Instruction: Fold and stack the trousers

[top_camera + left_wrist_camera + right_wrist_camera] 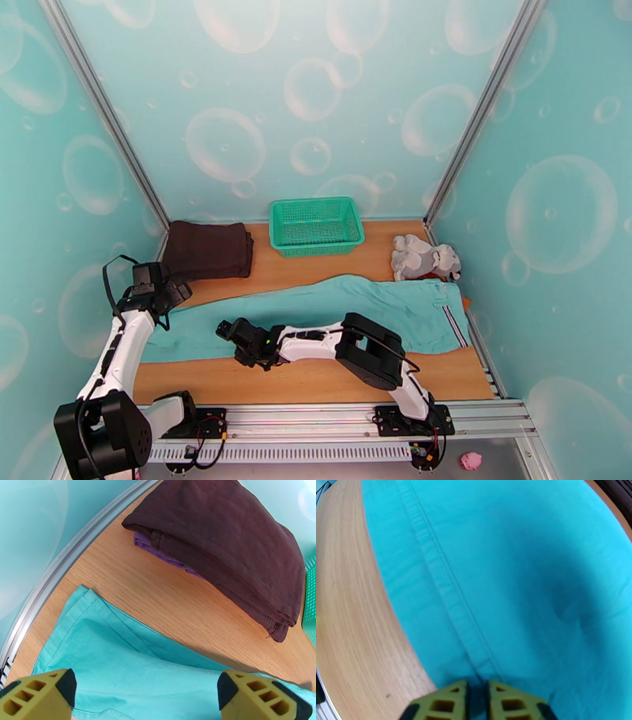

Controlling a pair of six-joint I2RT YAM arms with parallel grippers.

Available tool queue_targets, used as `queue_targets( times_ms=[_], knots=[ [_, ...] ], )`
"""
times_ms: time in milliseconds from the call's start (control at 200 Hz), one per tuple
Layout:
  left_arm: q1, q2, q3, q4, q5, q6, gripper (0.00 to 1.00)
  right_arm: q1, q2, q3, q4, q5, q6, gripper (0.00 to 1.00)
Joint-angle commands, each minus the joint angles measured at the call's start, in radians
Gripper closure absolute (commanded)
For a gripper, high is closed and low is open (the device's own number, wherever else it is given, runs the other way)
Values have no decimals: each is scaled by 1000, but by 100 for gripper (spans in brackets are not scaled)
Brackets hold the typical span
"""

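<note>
The teal trousers [355,308] lie flat across the wooden table [316,379], with the striped waistband at the right and the leg ends at the left. My left gripper [175,294] hovers over the leg ends; in the left wrist view it [146,693] stands wide open above the trousers [130,665] with nothing between its fingers. My right gripper [225,330] is low on the leg near the cloth's front edge. In the right wrist view its yellow fingers [477,695] are nearly together, pinching a seam of the trousers [505,578].
A dark brown folded garment [207,249] lies at the back left, with a purple one [158,551] under it. A green basket [316,225] stands at the back centre. A grey stuffed toy [423,258] sits at the back right. Bare wood runs along the front.
</note>
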Motion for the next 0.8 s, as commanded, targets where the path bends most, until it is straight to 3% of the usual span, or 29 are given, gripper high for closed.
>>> queue_targets(
  times_ms=[0, 235, 795],
  knots=[
    [-7, -11, -10, 18, 14, 11, 1, -10, 32, 27, -24, 24, 13, 87],
    [-9, -11, -10, 18, 14, 11, 1, -15, 30, 37, -32, 38, 2, 100],
    [-10, -17, -11, 18, 14, 12, 1, -10, -41, 10, 0, 68, -9, 100]
  ],
)
